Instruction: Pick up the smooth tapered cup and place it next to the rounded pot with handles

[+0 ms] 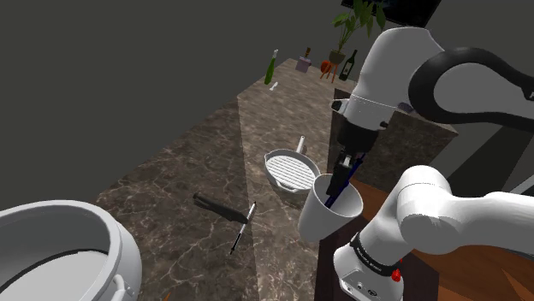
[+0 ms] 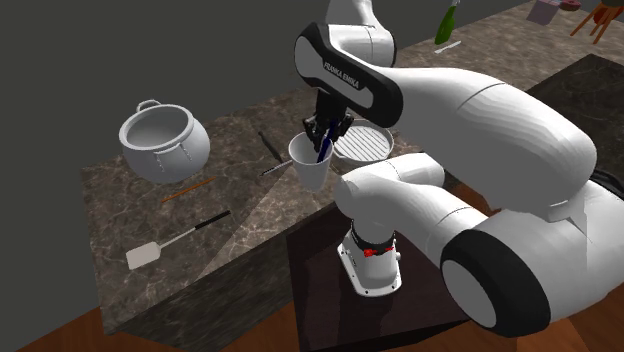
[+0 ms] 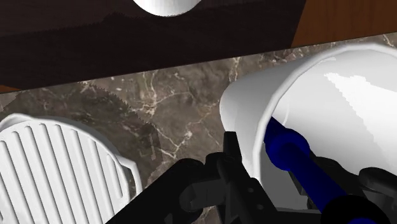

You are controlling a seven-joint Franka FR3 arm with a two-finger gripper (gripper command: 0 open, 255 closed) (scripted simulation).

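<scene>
**Dark blue handle clasped in the cup; pot well apart**

Shoulder view: The pincer hung at centre right, closed on a dark blue handle that stood in the white cup. The cup was at the near edge of the dark marble tabletop, beside the arm's stand. Could not tell whether its base touched the surface. A white ribbed pan lay just up and left of the cup. A dark knife and a slim utensil lay further left. The white pot filled the lower left corner, well apart from the cup. A green bottle stood at top centre.

Second exterior view: The cup was at frame centre below the pincer. The rounded pot, with its handles, stood upper left, well apart. A spatula lay lower left, and the ribbed pan just right of the cup.

Wrist view: The cup was tilted. The pincer clamped a slim dark blue handle that ran down into the cup. The ribbed pan lay near the cup, apart from it.
</scene>
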